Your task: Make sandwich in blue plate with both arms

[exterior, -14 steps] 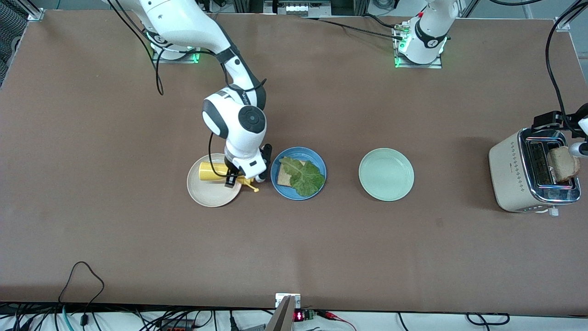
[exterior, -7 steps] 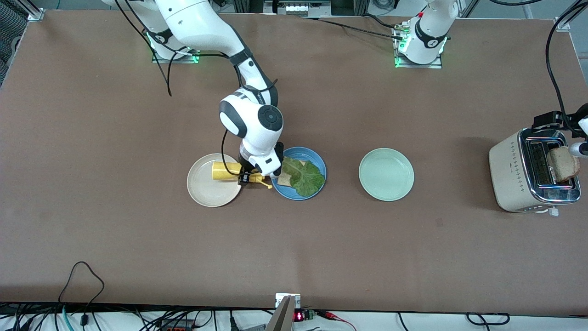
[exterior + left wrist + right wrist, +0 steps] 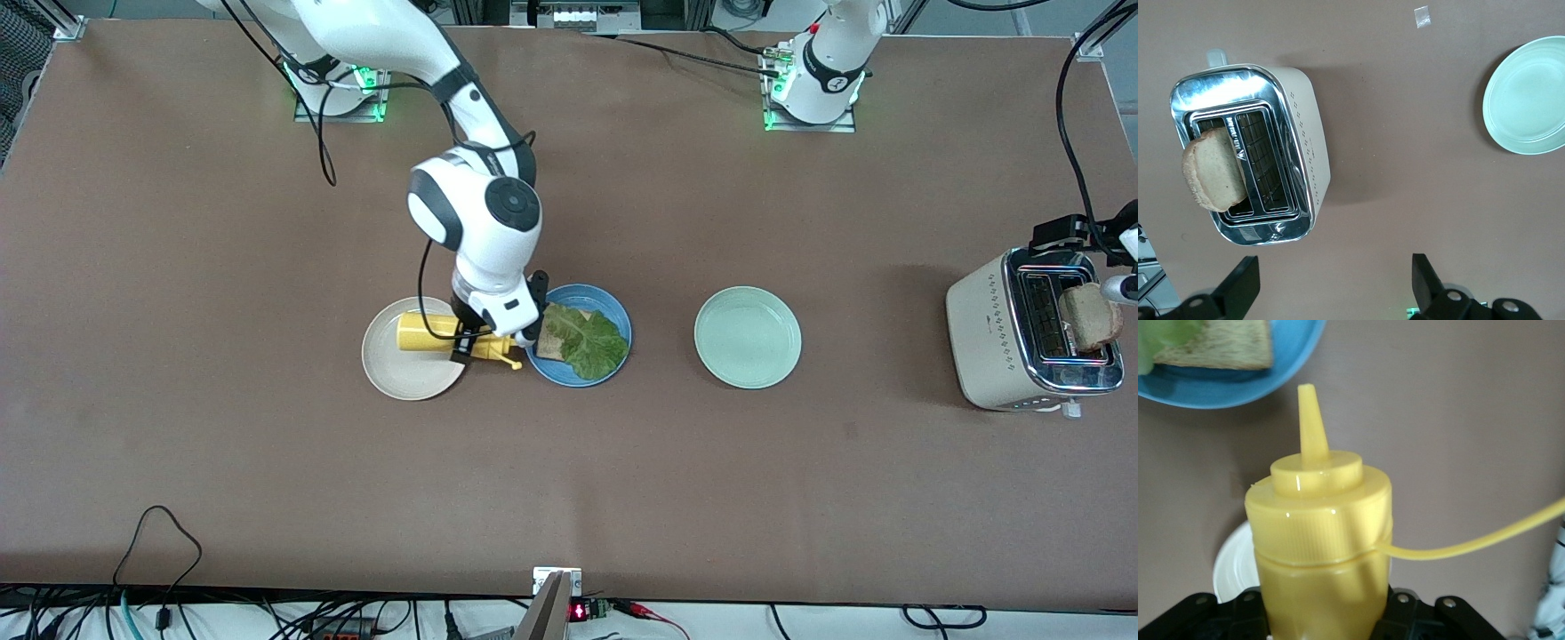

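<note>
The blue plate holds one bread slice with a green lettuce leaf on top. My right gripper is shut on a yellow squeeze bottle held on its side over the beige plate, with its nozzle at the blue plate's rim. The right wrist view shows the bottle, the blue plate and the bread. My left gripper is open and empty, high over the toaster. A second bread slice sticks out of a slot.
The toaster stands at the left arm's end of the table, with the bread slice in it. An empty pale mint-green plate lies between the blue plate and the toaster. It also shows in the left wrist view.
My right arm has lifted the yellow bottle a little over the beige plate, and the nozzle is still at the blue plate's rim. The left arm has not moved.
</note>
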### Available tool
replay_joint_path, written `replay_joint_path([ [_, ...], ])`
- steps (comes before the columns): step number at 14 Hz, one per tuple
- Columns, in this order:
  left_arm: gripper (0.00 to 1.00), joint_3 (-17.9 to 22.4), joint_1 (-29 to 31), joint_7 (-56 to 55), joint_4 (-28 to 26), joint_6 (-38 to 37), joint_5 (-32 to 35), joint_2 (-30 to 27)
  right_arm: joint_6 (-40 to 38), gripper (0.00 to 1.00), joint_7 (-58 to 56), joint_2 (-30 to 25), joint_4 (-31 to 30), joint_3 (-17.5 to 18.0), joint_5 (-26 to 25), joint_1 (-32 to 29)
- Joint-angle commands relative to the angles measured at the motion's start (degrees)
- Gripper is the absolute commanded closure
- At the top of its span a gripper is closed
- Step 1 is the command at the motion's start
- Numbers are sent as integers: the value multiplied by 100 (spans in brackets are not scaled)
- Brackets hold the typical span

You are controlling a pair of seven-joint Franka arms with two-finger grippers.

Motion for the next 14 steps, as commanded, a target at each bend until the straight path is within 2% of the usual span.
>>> replay_joint_path([
  [1, 0, 10, 47, -20, 62, -91, -56, -19, -40, 74, -75, -520, -193, 57, 297, -596],
  [3, 0, 54, 56, -20, 62, -12, 110, 77, 57, 76, -635, -722, -316, 75, 840, -1124],
  [6, 0, 54, 266, 41, 62, 356, 690, 349, 294, 76, -1926, -1047, -492, 75, 2026, -1923],
  [8, 0, 54, 599, 94, 62, 654, 691, 578, 321, 76, -2709, -1293, -702, 75, 2712, -2381],
  [11, 0, 45, 908, 339, 62, 1067, 560, 860, 321, 76, -3711, -1697, -1045, 92, 3241, -2988],
  [14, 3, 45, 1224, 533, 54, 1376, 103, 1071, 295, 76, -5054, -1997, -1554, 188, 4127, -3725],
])
